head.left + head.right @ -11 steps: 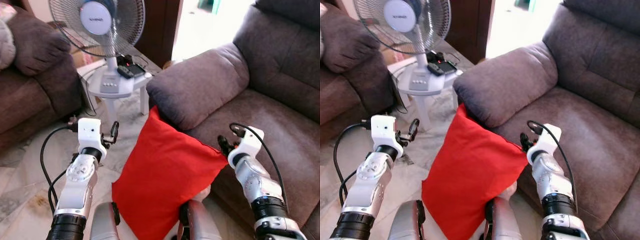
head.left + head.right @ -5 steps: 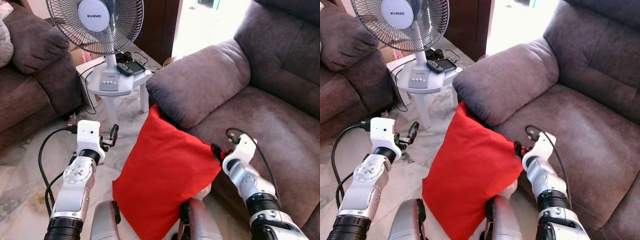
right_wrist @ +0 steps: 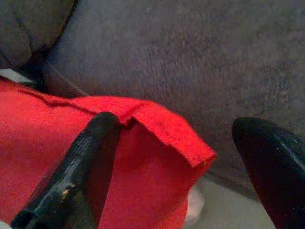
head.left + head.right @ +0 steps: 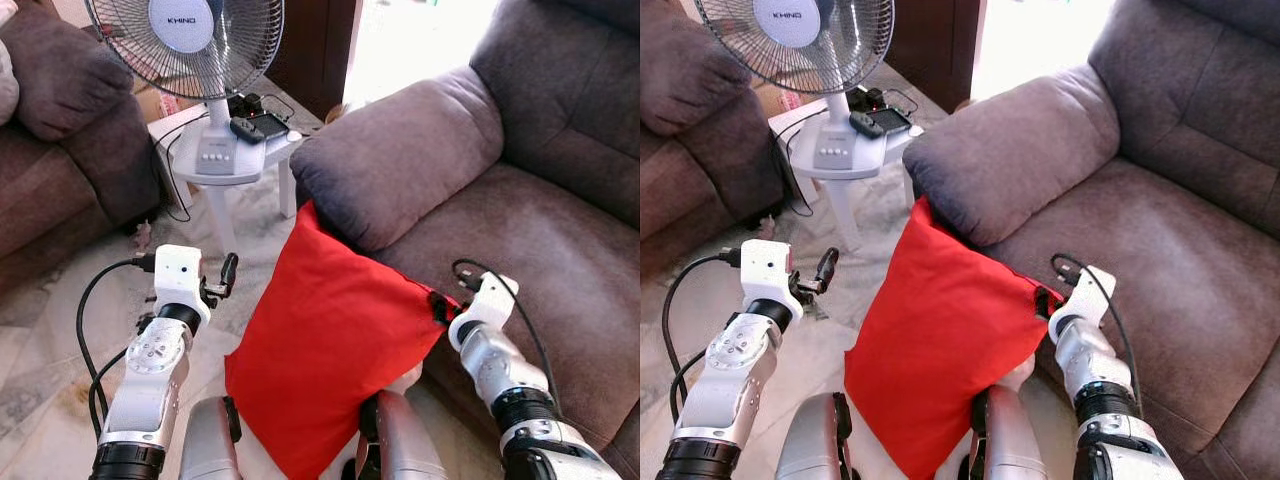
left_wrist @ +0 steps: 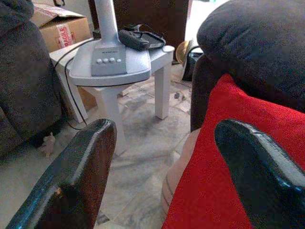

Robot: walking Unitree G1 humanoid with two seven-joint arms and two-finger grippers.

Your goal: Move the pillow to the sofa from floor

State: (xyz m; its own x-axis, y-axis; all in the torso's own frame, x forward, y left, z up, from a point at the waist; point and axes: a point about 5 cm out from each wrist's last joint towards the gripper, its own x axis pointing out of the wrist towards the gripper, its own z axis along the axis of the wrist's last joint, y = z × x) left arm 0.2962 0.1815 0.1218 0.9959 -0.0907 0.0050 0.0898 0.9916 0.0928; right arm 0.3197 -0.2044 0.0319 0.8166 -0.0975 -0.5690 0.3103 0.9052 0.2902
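With its jaws gaping, the right gripper straddles the red pillow corner at 3 o'clock; a thin pinch risks slipping. The left gripper, equally open, holds nothing.

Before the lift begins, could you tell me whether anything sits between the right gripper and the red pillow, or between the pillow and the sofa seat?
Nothing visible does. The right gripper is open at the pillow corner, and the sofa seat beside it is bare.

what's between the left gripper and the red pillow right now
Bare marble floor separates the left gripper from the red pillow, seen in the left eye view.
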